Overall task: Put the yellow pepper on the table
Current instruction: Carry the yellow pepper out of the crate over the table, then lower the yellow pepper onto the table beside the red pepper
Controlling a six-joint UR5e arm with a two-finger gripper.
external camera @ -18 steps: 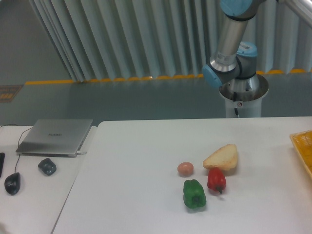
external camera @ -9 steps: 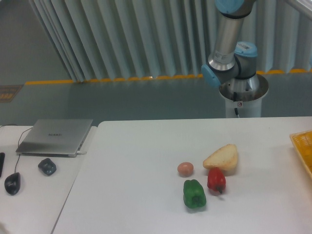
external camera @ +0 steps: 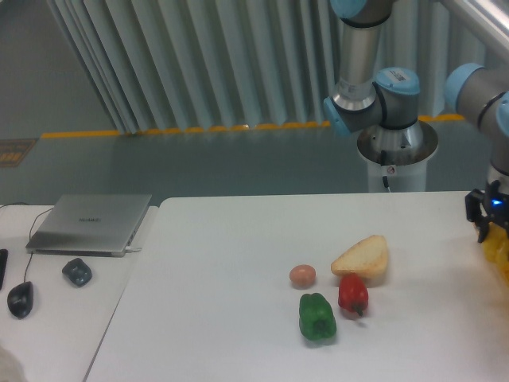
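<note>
Gripper: the gripper is showing at the far right edge, held high over the table with the yellow thing at its fingers; the fingers are dark and partly cut off, so it is not possible to tell if they are wide or narrow.
Yellow pepper: a yellow mass is hanging from the gripper's fingers at the right edge; it is too cut off and blurred to tell if this is the yellow pepper.
Bench: the white bench is filling the near half of the scene.
Things in the middle: the bread wedge is lying beside the red pepper; the green pepper is sitting just left and nearer; a small egg is resting to the left of the bread.
Side desk: a silver laptop, closed, is lying on the left desk, with two dark mice nearer.
</note>
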